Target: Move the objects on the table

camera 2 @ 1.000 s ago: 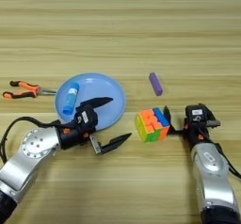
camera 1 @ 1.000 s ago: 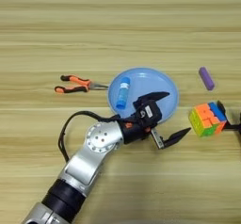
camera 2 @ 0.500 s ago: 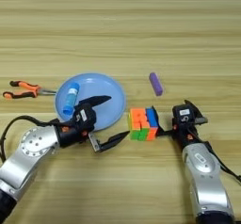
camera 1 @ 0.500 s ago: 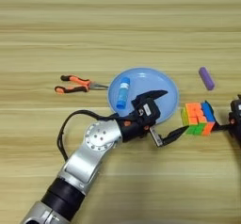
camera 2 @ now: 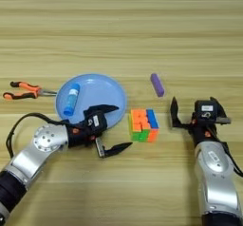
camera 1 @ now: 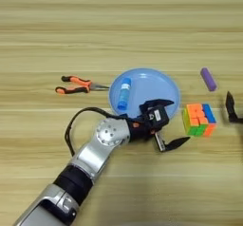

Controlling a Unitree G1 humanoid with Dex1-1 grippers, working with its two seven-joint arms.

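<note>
The multicoloured puzzle cube (camera 2: 144,124) rests on the table (camera 2: 118,30), just right of the light blue plate (camera 2: 102,89). A blue-and-white glue stick (camera 2: 72,98) lies in the plate's left half. My left gripper (camera 2: 122,127) is open beside the cube's left face, one finger over the plate's near rim, the other low on the wood, holding nothing. The right gripper (camera 2: 194,111) stands open a short gap right of the cube, also holding nothing. A purple block (camera 2: 157,84) lies beyond the cube, to its right.
Orange-handled pliers (camera 1: 76,84) lie left of the plate, jaws toward it. The left forearm (camera 1: 102,142) with its black cable crosses the near left of the table. The far third is bare wood.
The right gripper pushed the cube a little leftward toward the plate, then drew back to the right, leaving a gap. The left gripper has moved lower, still open.
</note>
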